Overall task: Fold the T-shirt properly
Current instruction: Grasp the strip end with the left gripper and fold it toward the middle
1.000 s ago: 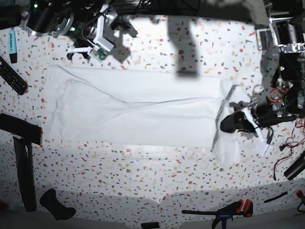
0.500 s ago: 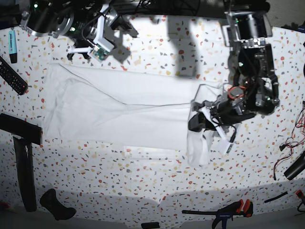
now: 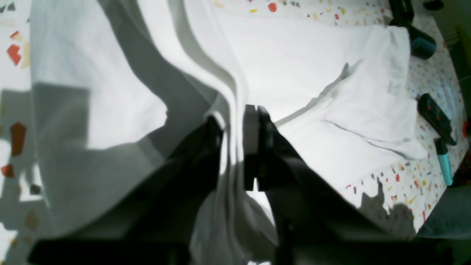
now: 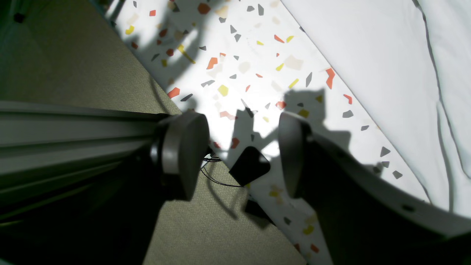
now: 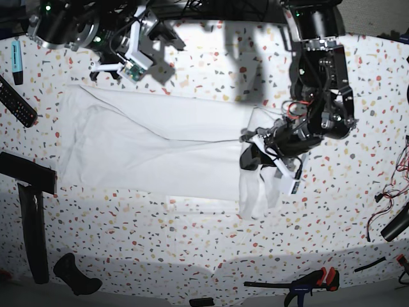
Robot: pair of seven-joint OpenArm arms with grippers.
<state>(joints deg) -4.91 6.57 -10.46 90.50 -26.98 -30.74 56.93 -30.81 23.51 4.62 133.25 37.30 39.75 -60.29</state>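
While the left claw [image 5: 254, 155] pinches the T-shirt [image 5: 153, 153], its end hangs lifted at 3 o'clock.
No writing reads anywhere. A clamp [image 5: 312, 282] lies at 5, a remote [image 5: 16, 102] at 9; the right claw [image 4: 235, 151] gapes empty at 11.

left gripper [image 3: 235, 140]: your dark fingers [image 3: 266, 147] pinch a bunched fold of the T-shirt [image 3: 294, 70]
T-shirt: white, cloth hangs below the pinch, the rest spreads flat toward upper right
table [image 3: 390, 180]: speckled, bare at lower right
table edge items: black remote [image 3: 436, 117], teal marker [image 3: 444, 165] just beside it
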